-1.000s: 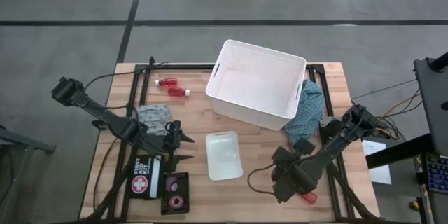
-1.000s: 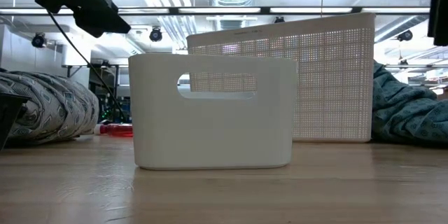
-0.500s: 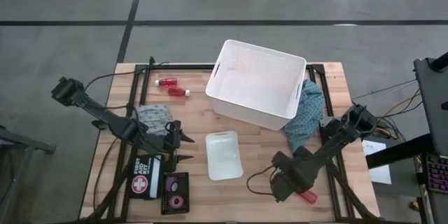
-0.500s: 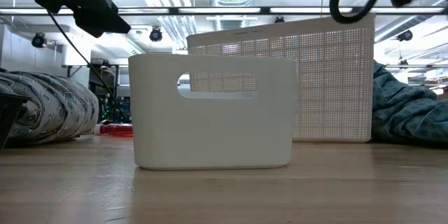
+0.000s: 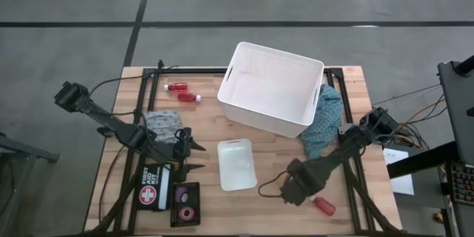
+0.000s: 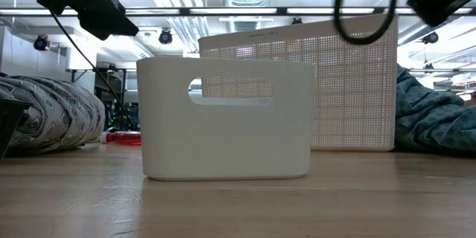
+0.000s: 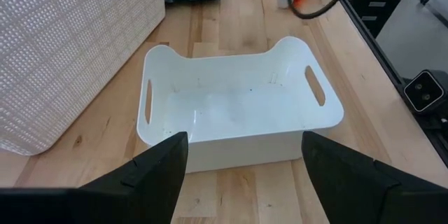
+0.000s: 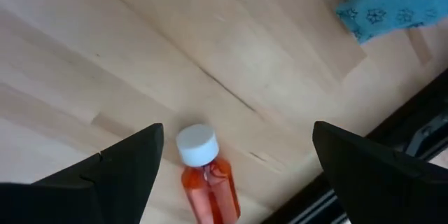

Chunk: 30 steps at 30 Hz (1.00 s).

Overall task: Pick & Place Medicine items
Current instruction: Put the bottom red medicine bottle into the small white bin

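One red bottle with a white cap (image 5: 324, 207) lies on its side on the table at the near right. My right gripper (image 5: 295, 191) hangs open just to its left, pointing steeply down. In the right wrist view the red bottle (image 8: 206, 178) shows between the spread fingers, untouched. Two more red bottles (image 5: 182, 92) lie at the far left. Pink and dark tape rolls sit in a black tray (image 5: 185, 204). My left gripper (image 5: 196, 155) stands open, facing the small white bin (image 7: 238, 105).
A big white basket (image 5: 272, 87) stands at the far middle, with a blue cloth (image 5: 326, 122) to its right. A grey cloth (image 5: 163, 124) and a first-aid kit (image 5: 152, 189) lie under the left arm. Bare wood shows at the near middle.
My right gripper has moved toward the table's near edge, sunk a little and tipped to point more steeply down. The red bottle beside it, partly covered in the high view before, now shows whole. The left arm has kept still.
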{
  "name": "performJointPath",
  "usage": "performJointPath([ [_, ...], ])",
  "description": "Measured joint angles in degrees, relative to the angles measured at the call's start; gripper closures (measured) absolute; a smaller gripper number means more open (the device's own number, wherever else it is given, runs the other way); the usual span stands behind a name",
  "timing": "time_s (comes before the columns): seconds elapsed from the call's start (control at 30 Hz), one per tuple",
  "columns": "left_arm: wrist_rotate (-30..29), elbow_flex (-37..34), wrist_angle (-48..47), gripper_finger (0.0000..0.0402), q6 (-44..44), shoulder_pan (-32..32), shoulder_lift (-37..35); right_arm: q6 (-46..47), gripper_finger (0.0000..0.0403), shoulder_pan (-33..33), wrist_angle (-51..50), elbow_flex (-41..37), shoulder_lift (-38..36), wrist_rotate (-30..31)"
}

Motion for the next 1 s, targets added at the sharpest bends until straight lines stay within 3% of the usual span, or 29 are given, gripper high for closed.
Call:
performJointPath([
  [0.2, 0.0, 0.0, 0.0, 0.0115, -0.01, 0.0, 0.01, -7.96, 0.0039, -6.35, -0.04, -0.01, 0.0, -7.45],
  [0.47, 0.0, 0.0, 0.0, 0.0115, -0.01, 0.0, 0.0, -11.2, 0.0039, -12.7, -1.19, -1.37, 0.0, -16.99],
  [0.7, 0.0, 0.0, 0.0, 0.0115, 0.0, -0.01, -0.01, -10.7, 0.0039, -13.02, 1.21, -6.97, 0.0, -25.46],
  [0.83, 0.0, 0.02, 0.0, 0.0115, -0.01, -0.02, -0.01, -9.72, 0.0039, -13.41, 10.12, -10.98, 0.02, -26.17],
  [1.0, 0.0, 0.0, 0.0, 0.0115, -0.01, 0.0, 0.01, -7.09, 0.0039, -13.29, 14.89, -15.53, 0.02, -32.74],
])
